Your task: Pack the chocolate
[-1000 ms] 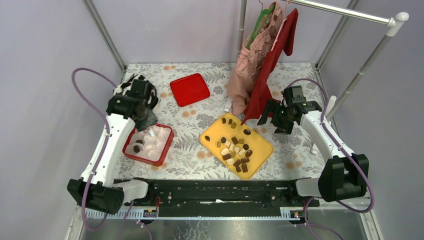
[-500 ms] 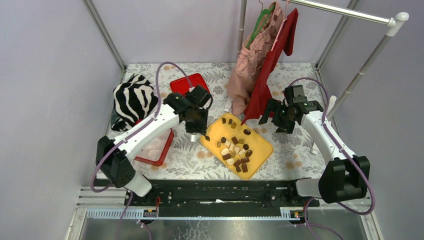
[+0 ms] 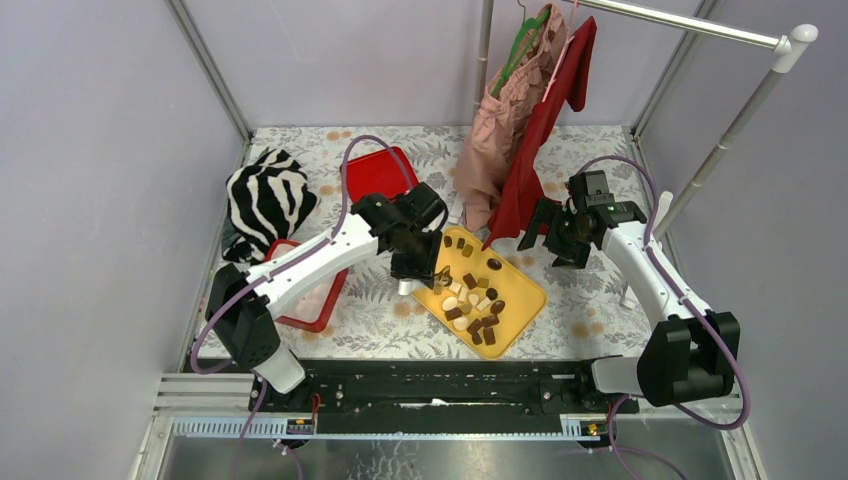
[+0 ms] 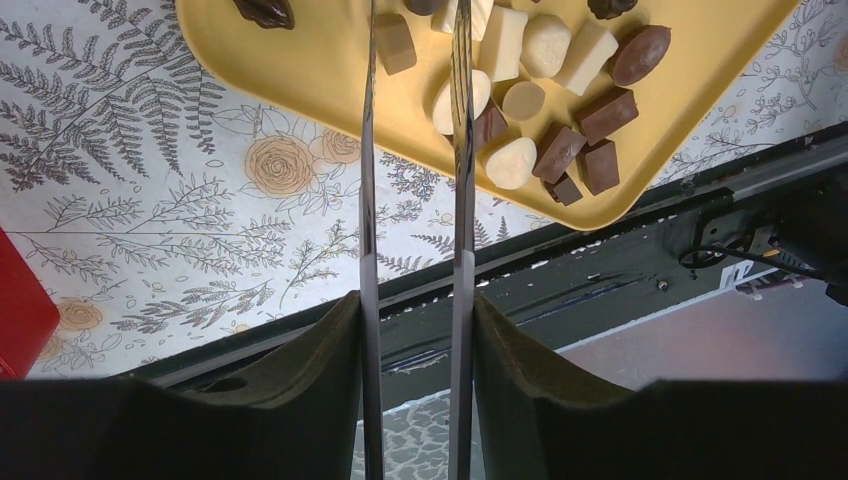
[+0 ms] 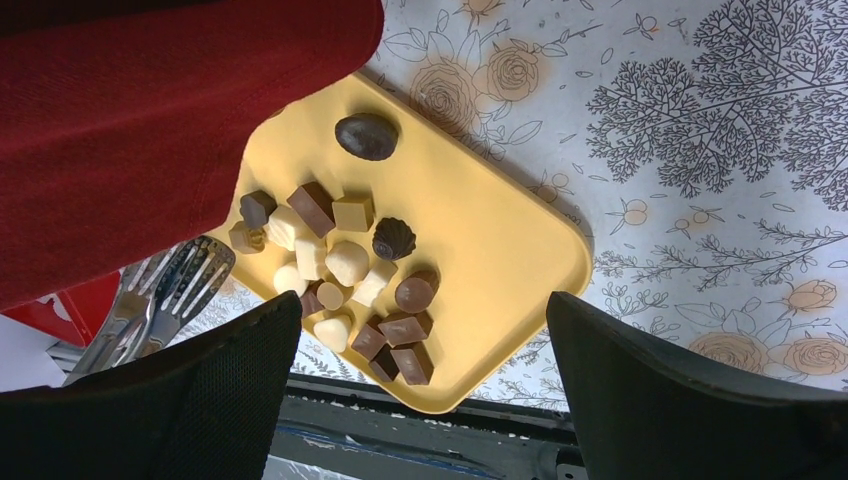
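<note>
Small glossy chocolates (image 4: 545, 45), brown, tan and cream, round, square and shell-shaped, lie clustered on a smooth yellow tray (image 4: 320, 70) beneath and beside narrowly parted, fork-tipped metal tongs (image 4: 365, 200) clamped in the left gripper (image 4: 415, 310); the right gripper (image 5: 420, 320) hangs wide open, empty, above.

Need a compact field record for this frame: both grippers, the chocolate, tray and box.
left gripper: shut on metal tongs, blades reaching over the yellow tray
right gripper: open, empty, high up, right of the tray
chocolate: dark, tan and white pieces loose on the tray
red box: left of the tray
</note>
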Controlling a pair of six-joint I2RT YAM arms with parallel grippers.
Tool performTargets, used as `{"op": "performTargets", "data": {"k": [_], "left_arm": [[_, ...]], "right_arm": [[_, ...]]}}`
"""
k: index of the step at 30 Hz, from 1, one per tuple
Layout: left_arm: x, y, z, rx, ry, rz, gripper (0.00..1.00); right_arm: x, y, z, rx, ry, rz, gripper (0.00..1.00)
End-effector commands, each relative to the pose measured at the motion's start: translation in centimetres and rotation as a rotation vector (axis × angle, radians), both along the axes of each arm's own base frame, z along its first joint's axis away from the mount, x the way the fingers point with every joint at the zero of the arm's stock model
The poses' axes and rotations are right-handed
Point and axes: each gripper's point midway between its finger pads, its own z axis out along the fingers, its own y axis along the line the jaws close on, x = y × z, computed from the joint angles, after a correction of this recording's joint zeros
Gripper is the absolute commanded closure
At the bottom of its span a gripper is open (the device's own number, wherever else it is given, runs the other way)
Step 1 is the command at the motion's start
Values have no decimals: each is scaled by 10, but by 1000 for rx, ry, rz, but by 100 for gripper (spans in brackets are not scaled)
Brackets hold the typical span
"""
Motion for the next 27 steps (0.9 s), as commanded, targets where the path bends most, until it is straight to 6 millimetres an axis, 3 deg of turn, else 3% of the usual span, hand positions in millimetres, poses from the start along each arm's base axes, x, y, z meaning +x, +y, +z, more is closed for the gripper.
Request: {"op": "performTargets", "data": {"k": [1,17,24,27], "left_arm": [[3,-8,-1,-15,-13,-1,53],[-2,-4,-30,59,7,0,54],[4,-5,-35,69,-11,7,58],[4,-7,-34,66,-11,6,65]], "right_arm": [[6,-3,10,-10,-21,-10,0],[5,-3,9,-15,-18,-5,0],[6,-3,10,-12,-19,-4,0],[6,-3,10,-12,-21,-3,0]]}}
